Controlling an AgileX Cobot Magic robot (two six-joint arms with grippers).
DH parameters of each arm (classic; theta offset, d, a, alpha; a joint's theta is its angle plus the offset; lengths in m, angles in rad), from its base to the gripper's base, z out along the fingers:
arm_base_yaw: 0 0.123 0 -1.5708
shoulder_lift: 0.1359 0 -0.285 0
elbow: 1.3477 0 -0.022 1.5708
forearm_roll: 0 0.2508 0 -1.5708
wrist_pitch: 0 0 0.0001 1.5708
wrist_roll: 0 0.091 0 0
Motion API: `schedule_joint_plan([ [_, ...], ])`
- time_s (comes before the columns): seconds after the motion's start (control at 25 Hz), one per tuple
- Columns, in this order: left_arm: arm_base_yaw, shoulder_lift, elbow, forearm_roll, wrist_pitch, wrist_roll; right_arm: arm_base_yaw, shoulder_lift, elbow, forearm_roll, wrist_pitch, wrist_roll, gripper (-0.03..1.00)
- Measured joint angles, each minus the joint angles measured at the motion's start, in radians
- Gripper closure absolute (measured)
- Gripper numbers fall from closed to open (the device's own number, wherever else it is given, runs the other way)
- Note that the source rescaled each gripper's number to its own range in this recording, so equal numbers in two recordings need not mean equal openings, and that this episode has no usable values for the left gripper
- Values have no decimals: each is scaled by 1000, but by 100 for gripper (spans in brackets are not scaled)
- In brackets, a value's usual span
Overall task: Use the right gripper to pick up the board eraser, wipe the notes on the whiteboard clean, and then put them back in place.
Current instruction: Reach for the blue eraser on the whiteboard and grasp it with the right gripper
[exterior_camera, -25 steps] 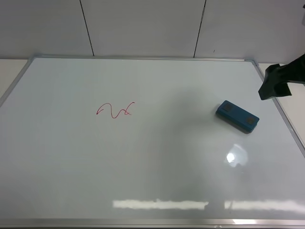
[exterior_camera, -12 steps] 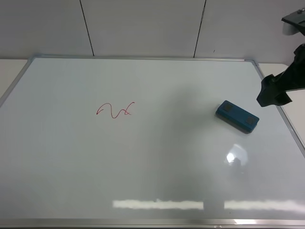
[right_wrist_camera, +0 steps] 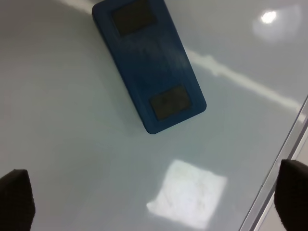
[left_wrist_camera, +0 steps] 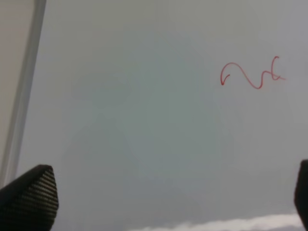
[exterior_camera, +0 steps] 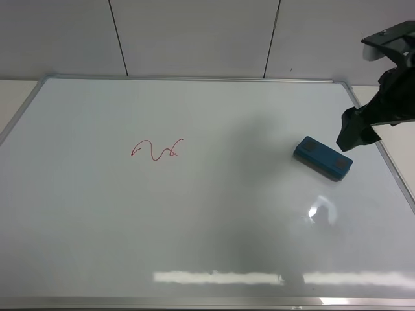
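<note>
While hanging over the right edge of the whiteboard (exterior_camera: 194,233), right gripper (exterior_camera: 354,136) at far right of the overhead frame, jaws spread wide, holding nothing. Board eraser (exterior_camera: 323,157) just lower left of it, flat on the board, untouched; long axis slanting upper left to lower right. Teal-blue block, two dark grey square pads on top. Judged nearer to this arm than the left one. Red notes (exterior_camera: 157,149) well apart, left of centre.
</note>
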State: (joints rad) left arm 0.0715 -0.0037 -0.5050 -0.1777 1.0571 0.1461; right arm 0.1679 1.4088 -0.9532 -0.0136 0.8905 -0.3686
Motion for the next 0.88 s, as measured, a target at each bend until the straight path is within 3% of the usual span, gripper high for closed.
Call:
schedule_joint_plan([
  [0.44,0,0,0,0,0,0,-16,94,-20,-36,-62,-184,-3],
  [0.88,0,0,0,0,0,0,-53,226,-81,28,-86,-286,-3],
])
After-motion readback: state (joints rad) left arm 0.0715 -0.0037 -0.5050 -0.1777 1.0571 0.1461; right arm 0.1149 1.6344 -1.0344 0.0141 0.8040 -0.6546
